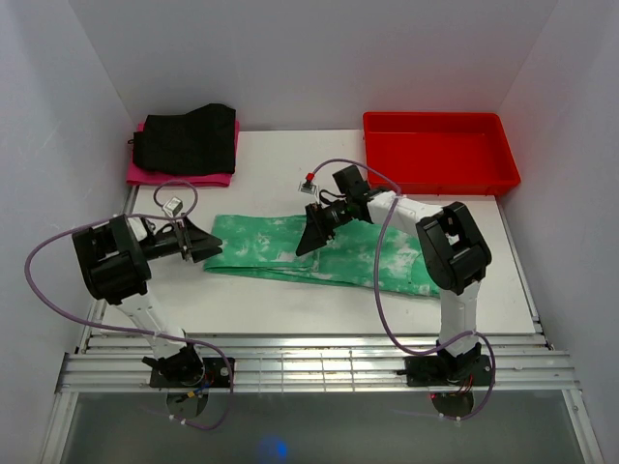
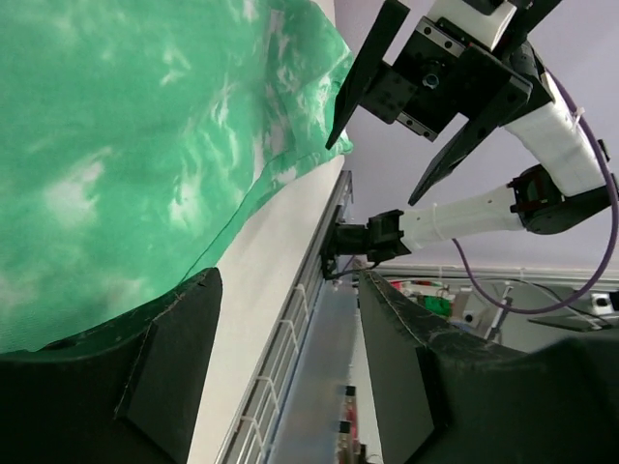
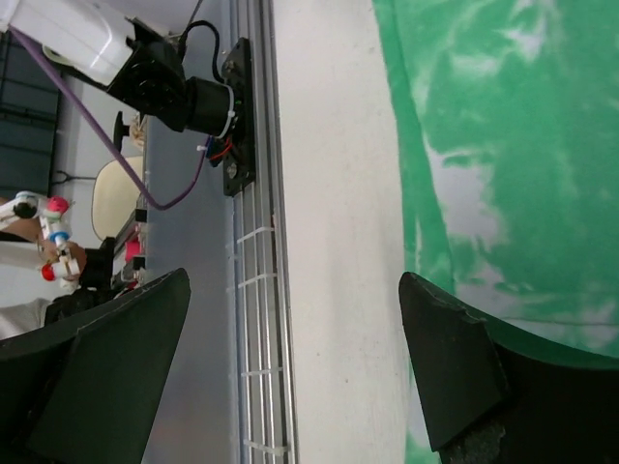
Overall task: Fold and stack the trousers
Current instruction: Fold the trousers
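Note:
The green tie-dye trousers (image 1: pixel 338 253) lie flat in a long band across the middle of the table. My left gripper (image 1: pixel 205 242) is open and empty at the band's left end, its dark fingers (image 2: pixel 174 358) just short of the cloth (image 2: pixel 116 155). My right gripper (image 1: pixel 311 235) is open and empty, hovering over the band's middle near its front edge. In the right wrist view the jaws (image 3: pixel 293 280) are spread wide over bare table, with the trousers (image 3: pixel 503 145) beside the right finger (image 3: pixel 455 358). The right gripper also shows in the left wrist view (image 2: pixel 406 106).
A black garment (image 1: pixel 186 140) lies on a pink garment (image 1: pixel 179 177) at the back left. A red tray (image 1: pixel 440 150) stands at the back right. A metal rail (image 1: pixel 309 362) runs along the table's near edge. White walls close in on both sides.

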